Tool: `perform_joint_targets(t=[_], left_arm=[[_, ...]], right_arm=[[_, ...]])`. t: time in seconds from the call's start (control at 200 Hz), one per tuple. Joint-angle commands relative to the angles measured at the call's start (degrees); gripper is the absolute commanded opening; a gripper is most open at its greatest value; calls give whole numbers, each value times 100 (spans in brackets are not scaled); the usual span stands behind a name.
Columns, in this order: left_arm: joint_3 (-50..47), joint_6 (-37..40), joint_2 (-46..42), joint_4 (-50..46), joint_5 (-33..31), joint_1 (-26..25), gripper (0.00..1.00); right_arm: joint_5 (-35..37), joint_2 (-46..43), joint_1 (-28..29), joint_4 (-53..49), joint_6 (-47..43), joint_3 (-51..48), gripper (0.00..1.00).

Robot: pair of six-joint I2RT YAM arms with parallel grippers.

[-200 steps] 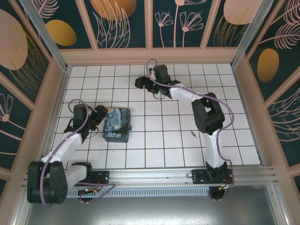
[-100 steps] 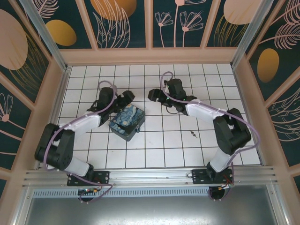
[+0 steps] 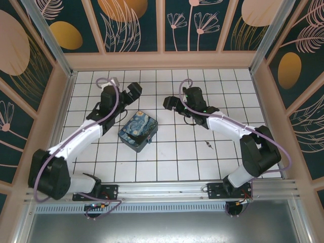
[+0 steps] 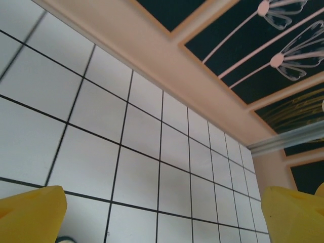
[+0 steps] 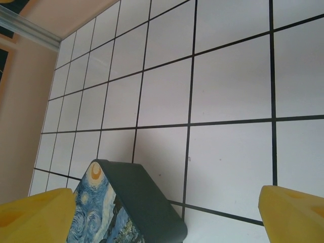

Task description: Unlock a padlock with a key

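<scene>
1. I read both tools as empty: the left gripper (image 3: 133, 89) and the right gripper (image 3: 169, 103) have their yellow fingers (image 4: 30, 215) spread wide, with nothing between them.
2. A tiny grey item (image 3: 207, 146), which I take for the key, lies on the tiled floor (image 3: 167, 163) to the near right of the starry-night box (image 3: 137, 131), well apart from both grippers.
3. I cannot tell where the padlock is.
4. The step in hand is the approach. Next, I judge, the right arm should descend onto the key.

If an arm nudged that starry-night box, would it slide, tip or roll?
The starry-night box would probably slide, not roll: it lies flat on the smooth tiled floor. It looks low and broad, so tipping seems unlikely. Its rounded edges might let a pinch slip.
</scene>
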Motion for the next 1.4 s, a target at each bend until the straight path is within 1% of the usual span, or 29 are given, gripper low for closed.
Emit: perform_joint_targets(t=[0.0, 0.08, 0.14, 0.315, 0.425, 0.641, 0.761, 0.941, 1.151, 1.236, 1.391], left_arm=[[-232, -62, -201, -485, -177, 26, 99], [-331, -41, -353, -732, 98, 26, 99], [-529, -170, -568, -852, 196, 26, 97], [-1059, -473, -1388, -1725, -16, 26, 95], [-1457, -612, -1905, -2081, 59, 24, 95], [-2109, -949, -2360, -2236, 625, 20, 94], [-2330, -1035, -2492, -2245, 738, 17, 95], [-2546, -1114, -2406, -2034, 862, 17, 98], [-2768, -1217, -1902, -1188, 1069, 18, 99], [-2687, -1195, -1616, -869, 1126, 17, 98], [-2233, -991, -957, -531, 1222, 22, 98]], right_arm=[[-72, 67, -12, -2, -131, 74, 95], [-157, 156, 7, 95, -113, 105, 95], [-206, 283, 29, 85, -105, 215, 95], [-354, 676, 178, 207, -40, 542, 91], [-431, 911, 249, 335, 61, 723, 90], [-469, 1477, 334, 350, 128, 1247, 89], [-512, 1725, 376, 365, 165, 1496, 89], [-592, 2014, 475, 385, 219, 1744, 89], [-626, 2076, 584, 356, 195, 1726, 89], [-630, 2002, 587, 402, 220, 1588, 88], [-724, 1830, 583, 637, 378, 1223, 89]])
